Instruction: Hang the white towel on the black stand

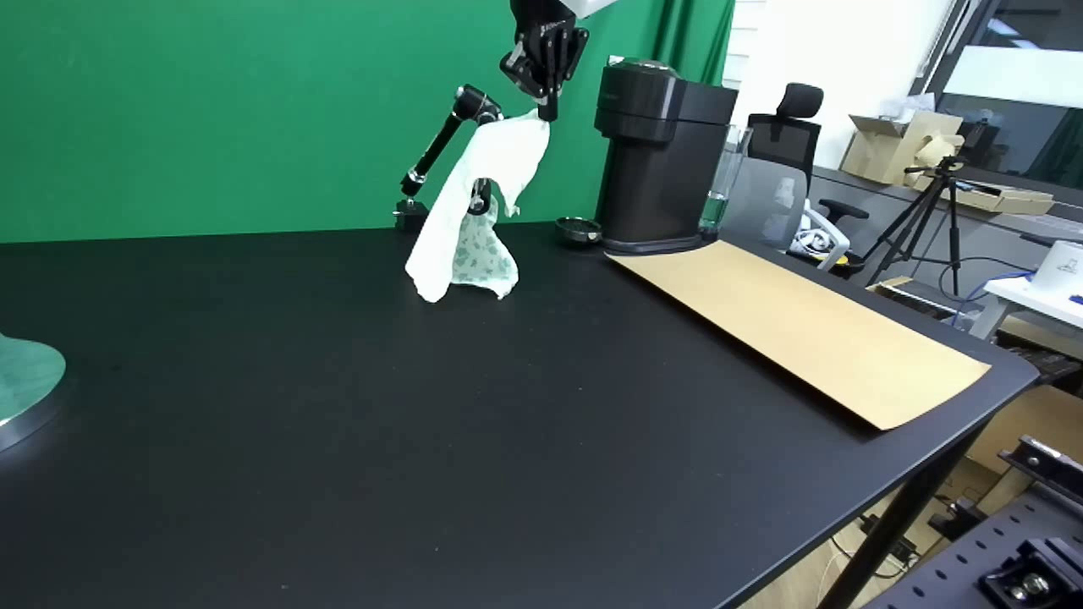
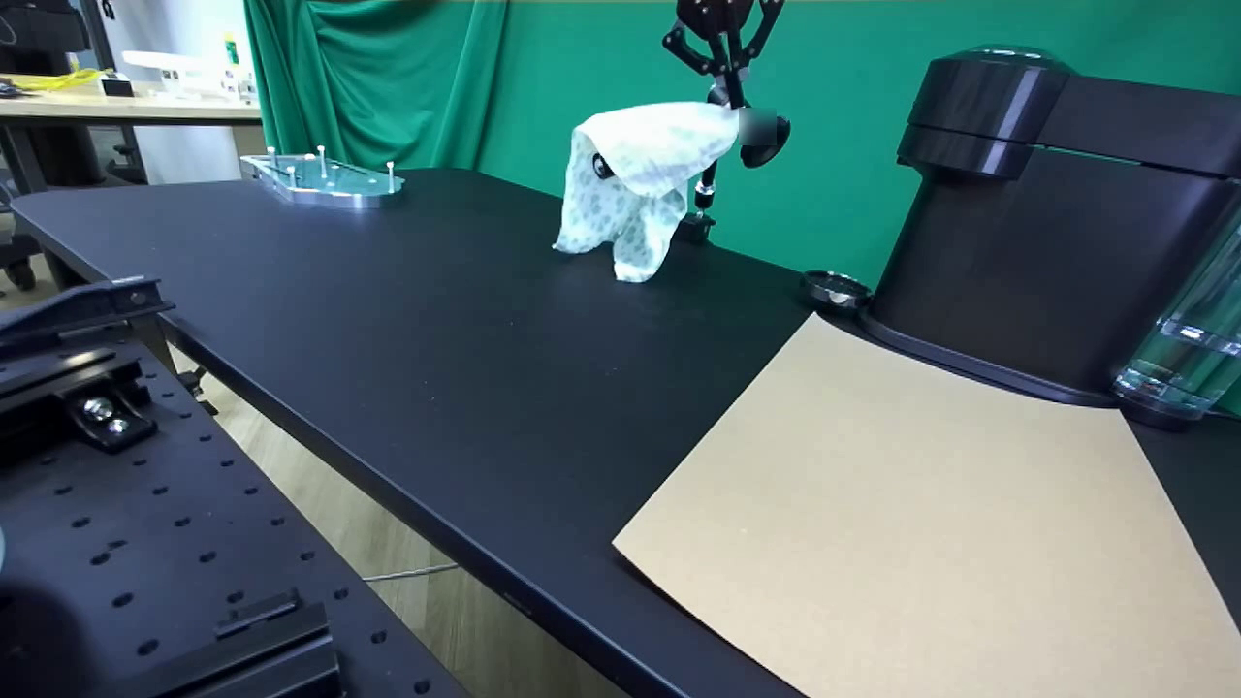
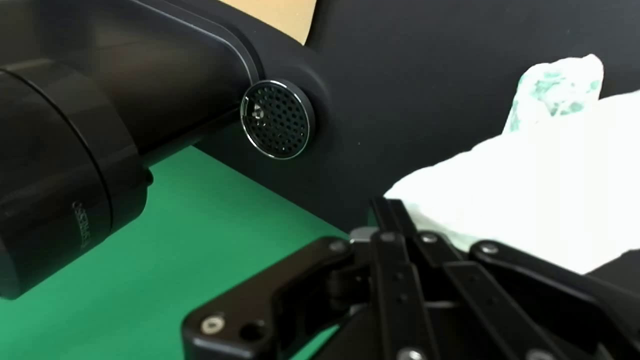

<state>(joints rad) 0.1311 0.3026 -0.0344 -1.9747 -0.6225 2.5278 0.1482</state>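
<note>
The white towel (image 1: 486, 156) with a pale green pattern is draped over the arm of the black stand (image 1: 436, 152), its lower ends hanging just above or at the table. It also shows in an exterior view (image 2: 654, 145) and at the right of the wrist view (image 3: 530, 190). The stand's base (image 2: 694, 229) is on the table by the green backdrop; the towel hides much of its arm. My gripper (image 1: 548, 112) is above the towel's upper corner, fingers together. In the wrist view the fingertips (image 3: 389, 204) meet that corner and appear shut on it.
A black coffee machine (image 1: 651, 161) with a clear water tank (image 2: 1178, 349) stands beside the stand. A small round black dish (image 3: 278, 120) is at its foot. A brown sheet (image 2: 931, 523) lies before it. A clear plate with posts (image 2: 325, 184) sits at the table's far end.
</note>
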